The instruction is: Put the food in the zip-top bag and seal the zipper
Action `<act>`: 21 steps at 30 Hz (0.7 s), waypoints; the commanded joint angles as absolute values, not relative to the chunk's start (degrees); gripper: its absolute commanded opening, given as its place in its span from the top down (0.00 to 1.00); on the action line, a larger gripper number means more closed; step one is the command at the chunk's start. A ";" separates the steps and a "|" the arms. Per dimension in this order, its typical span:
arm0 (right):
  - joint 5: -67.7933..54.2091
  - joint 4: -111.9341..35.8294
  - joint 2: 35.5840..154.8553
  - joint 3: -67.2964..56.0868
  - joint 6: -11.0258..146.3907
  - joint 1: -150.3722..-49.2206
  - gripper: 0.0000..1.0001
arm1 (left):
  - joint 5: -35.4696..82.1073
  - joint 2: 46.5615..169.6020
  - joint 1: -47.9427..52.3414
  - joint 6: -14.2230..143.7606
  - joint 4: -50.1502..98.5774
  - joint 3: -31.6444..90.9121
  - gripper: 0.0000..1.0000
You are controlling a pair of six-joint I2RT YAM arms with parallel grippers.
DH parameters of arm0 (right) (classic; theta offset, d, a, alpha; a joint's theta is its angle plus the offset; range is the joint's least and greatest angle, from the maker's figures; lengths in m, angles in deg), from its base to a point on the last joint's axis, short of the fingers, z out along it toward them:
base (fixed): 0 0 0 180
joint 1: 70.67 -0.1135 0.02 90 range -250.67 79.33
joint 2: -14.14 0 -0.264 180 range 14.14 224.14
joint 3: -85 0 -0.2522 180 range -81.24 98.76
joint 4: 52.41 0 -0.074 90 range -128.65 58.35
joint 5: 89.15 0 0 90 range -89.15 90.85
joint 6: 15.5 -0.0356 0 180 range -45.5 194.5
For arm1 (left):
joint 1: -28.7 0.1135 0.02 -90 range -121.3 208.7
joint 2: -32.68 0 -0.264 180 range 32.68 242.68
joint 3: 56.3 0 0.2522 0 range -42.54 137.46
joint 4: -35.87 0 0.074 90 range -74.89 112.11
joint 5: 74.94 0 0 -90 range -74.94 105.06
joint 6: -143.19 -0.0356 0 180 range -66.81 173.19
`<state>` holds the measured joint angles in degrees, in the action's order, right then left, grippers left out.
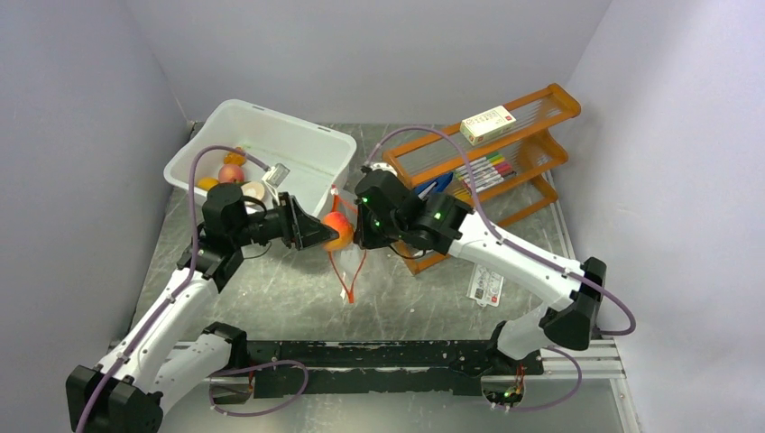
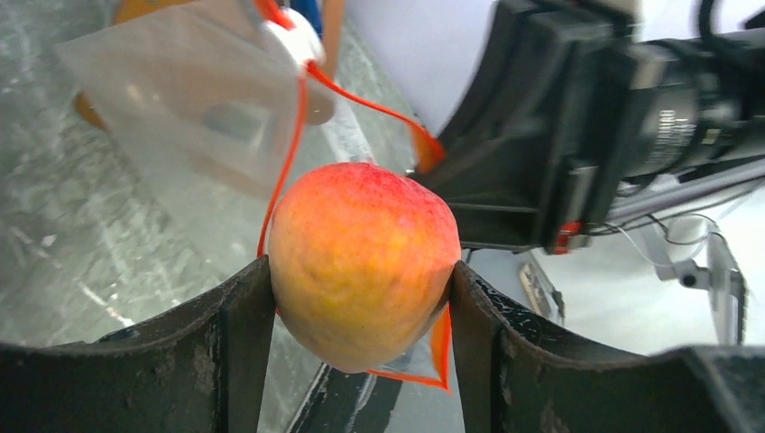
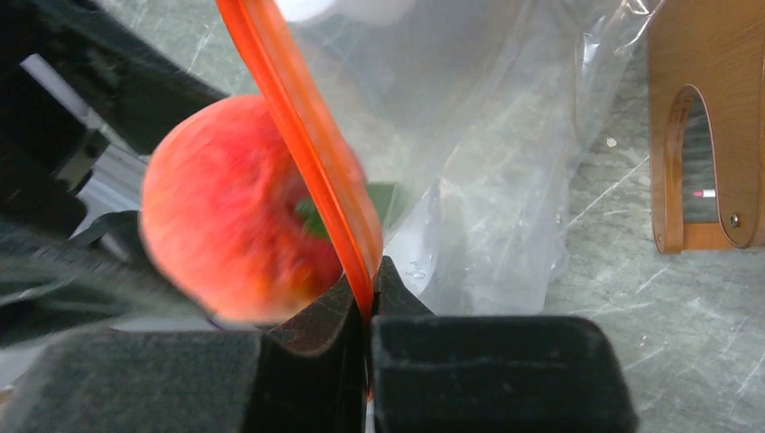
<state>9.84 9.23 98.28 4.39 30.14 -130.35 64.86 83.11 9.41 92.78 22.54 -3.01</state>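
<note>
My left gripper point(image 1: 327, 234) is shut on a peach-pink toy fruit point(image 1: 339, 231), held above the table right at the bag's mouth; the left wrist view shows it point(image 2: 361, 262) squeezed between both fingers. My right gripper point(image 1: 361, 225) is shut on the orange-red zipper strip point(image 3: 311, 144) of the clear zip-top bag point(image 3: 487, 153) and holds one lip up. The strip hangs in the air above the table point(image 1: 347, 275). The fruit point(image 3: 235, 212) sits just left of the strip in the right wrist view. More toy fruits point(image 1: 229, 171) lie in the white tub.
A white plastic tub point(image 1: 311, 149) stands at the back left. A wooden rack point(image 1: 505, 153) with coloured markers point(image 1: 483, 171) and a small box point(image 1: 487, 124) stands at the back right. A paper card point(image 1: 487, 287) lies by the right arm.
</note>
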 commanded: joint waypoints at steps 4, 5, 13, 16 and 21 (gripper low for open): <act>9.87 5.93 93.62 3.13 31.03 -130.49 1.00 | 56.39 82.04 8.57 86.52 14.10 -1.04 0.50; 9.63 4.87 93.13 2.41 31.59 -130.44 1.00 | 56.48 82.07 8.50 86.58 14.12 -1.06 0.49; 7.58 0.30 92.01 -0.49 32.79 -130.48 1.00 | 57.25 83.52 8.13 87.00 12.80 0.88 0.47; 7.75 0.29 92.72 -0.70 32.77 -130.43 1.00 | 56.65 83.97 7.90 87.14 11.02 2.09 0.47; 7.68 -1.21 92.81 -1.43 32.37 -130.46 1.00 | 54.52 84.95 7.35 86.33 6.43 4.21 0.46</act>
<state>7.94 1.45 92.79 -0.36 31.95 -130.39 56.49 84.55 8.16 87.38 10.21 1.54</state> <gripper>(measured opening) 0.006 0.605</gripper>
